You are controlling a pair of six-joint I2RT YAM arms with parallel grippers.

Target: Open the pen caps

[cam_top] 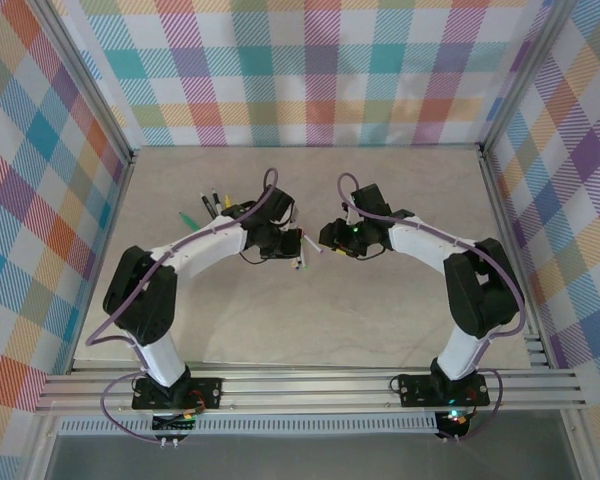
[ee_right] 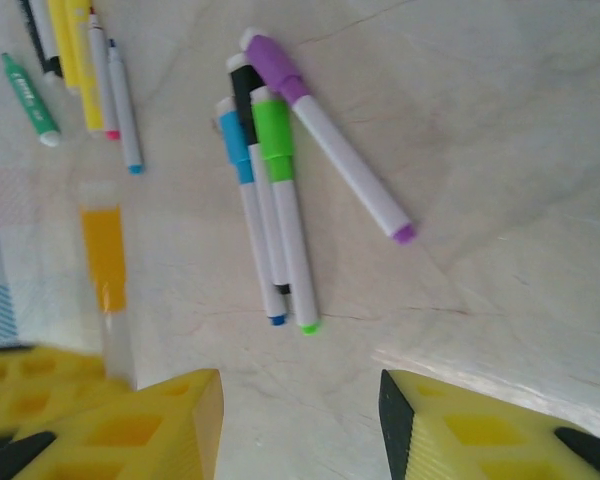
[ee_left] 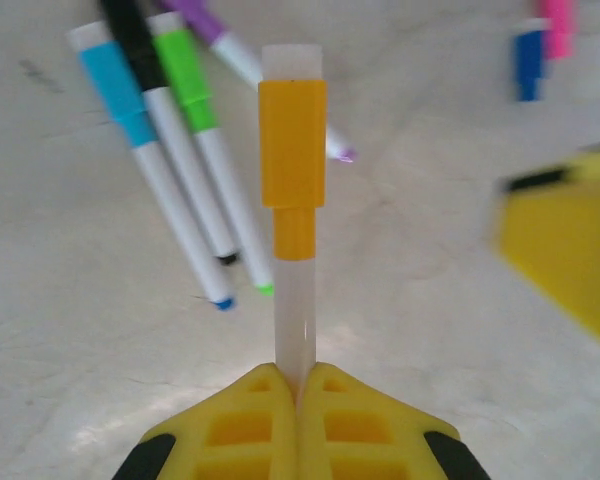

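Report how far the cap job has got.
Done: maybe two; a blue piece and a pink piece look like loose caps, blurred. In hand: the left gripper clamps the orange-capped pen, cap on; right gripper open nearby. Left: blue pen, black pen, green pen and purple pen lie capped.

Pale marbled table (ee_right: 500,130) is carrying loose pens. Blue-capped pen (ee_right: 252,225), black-capped pen (ee_right: 244,100) and green-capped pen (ee_right: 288,220) are lying touching, tips nearly 6 o'clock. Purple-capped pen (ee_right: 335,160) is angling toward 5. Green pen (ee_right: 28,95) and yellow pen (ee_right: 80,70) are lying off at 10 o'clock.
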